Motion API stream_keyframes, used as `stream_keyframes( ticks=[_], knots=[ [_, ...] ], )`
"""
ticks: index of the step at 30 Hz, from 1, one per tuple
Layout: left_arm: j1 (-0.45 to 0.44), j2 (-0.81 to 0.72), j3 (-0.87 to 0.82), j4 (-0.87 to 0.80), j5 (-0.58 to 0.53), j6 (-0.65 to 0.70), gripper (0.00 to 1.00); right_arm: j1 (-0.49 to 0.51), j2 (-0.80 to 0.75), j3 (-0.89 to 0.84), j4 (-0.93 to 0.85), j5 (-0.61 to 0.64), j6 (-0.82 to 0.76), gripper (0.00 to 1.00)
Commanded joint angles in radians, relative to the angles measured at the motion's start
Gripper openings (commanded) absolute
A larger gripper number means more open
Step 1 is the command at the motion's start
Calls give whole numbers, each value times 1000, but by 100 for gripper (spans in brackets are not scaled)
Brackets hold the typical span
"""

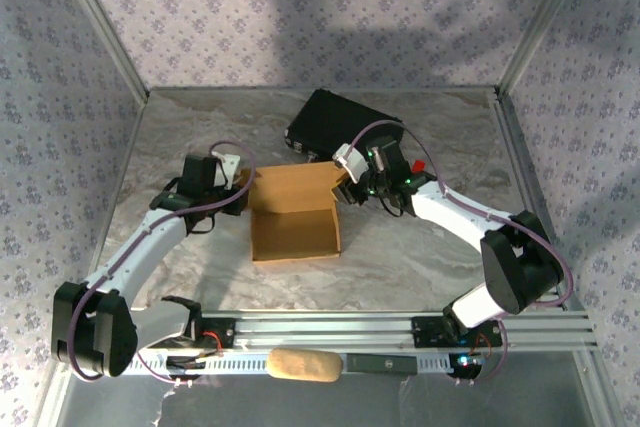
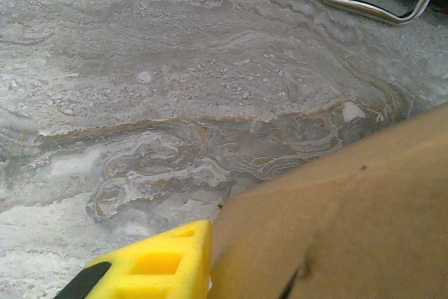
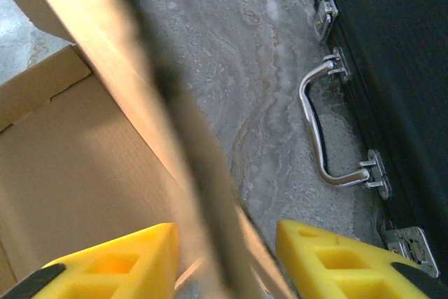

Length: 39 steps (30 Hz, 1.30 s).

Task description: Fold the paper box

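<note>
The paper box (image 1: 295, 219) is tan cardboard, open at the top, standing mid-table between both arms. My left gripper (image 1: 238, 182) is at the box's back left corner. In the left wrist view one yellow finger (image 2: 157, 264) lies against the cardboard (image 2: 350, 208), which hides the other finger. My right gripper (image 1: 350, 187) is at the back right corner. Its jaws (image 3: 225, 232) straddle the box's upright wall (image 3: 140, 103), with bare table showing between the wall and the right finger (image 3: 329, 257). The box's inside (image 3: 70, 173) lies to the left.
A black hard case (image 1: 340, 127) with a metal handle (image 3: 315, 124) and latches lies just behind the box, close to the right gripper. Its handle (image 2: 371, 5) also shows from the left wrist. Metal frame posts bound the marble table (image 1: 420, 247). A tan pad (image 1: 300, 365) rests on the front rail.
</note>
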Motion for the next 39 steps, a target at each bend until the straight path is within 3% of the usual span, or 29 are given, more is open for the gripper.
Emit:
stream_keyframes(
  ticks=[1, 8, 14, 22, 28, 33, 39],
  knots=[
    [-16, 4, -8, 25, -19, -37, 20, 19, 14, -8, 9, 38, 25, 37],
    [-42, 10, -3, 46, -60, -127, 11, 69, 11, -4, -4, 132, 65, 28],
    [-58, 8, 0, 52, -88, -199, 2, 112, 0, 9, -39, 250, 103, 30],
    [-109, -3, -2, 58, -204, -254, 0, 106, -52, -30, -35, 253, 125, 32],
    [-135, 10, -1, 65, -227, -252, 0, 107, -41, -47, -5, 256, 135, 34],
    [-142, 9, 9, 51, -249, -256, 0, 106, -26, -32, -13, 261, 139, 26],
    [-148, 1, 10, 57, -267, -330, 0, 148, -3, -14, 6, 327, 214, 1]
  ],
)
